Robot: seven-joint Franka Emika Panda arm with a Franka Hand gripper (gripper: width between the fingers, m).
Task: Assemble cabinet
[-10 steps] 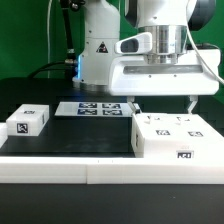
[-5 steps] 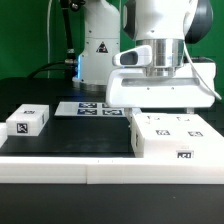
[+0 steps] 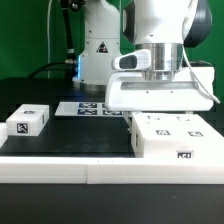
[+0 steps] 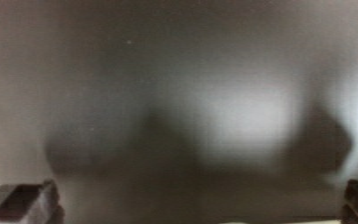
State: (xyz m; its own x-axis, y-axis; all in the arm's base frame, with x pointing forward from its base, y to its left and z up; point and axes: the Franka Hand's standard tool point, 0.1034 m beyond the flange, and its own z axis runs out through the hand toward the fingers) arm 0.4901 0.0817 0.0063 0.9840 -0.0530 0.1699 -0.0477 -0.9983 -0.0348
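Cabinet [image 3: 172, 138] on the table [image 3: 70, 140], front edge, exterior view's right. Lies flat, long axis left to right across that view, tags facing up and toward the camera. Gripper [image 3: 163, 112] points straight down, low just behind the cabinet. Fingers [image 4: 19, 202] spread wide, nothing gripped. Wrist view blurred. Marker board [image 3: 90, 108] and small white block [image 3: 28, 121] to the exterior view's left, well apart.

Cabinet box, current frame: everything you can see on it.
The cabinet is a large white box that looks like plastic, with square edges. It carries several small black-and-white tags on its top face and one on its front face. It sits flat and upright on the black table, at the exterior view's right near the front edge, apart from the other parts. The gripper hangs low just behind it, jaws wide open. Contact cannot be told; the wrist view shows only a blurred pale surface.
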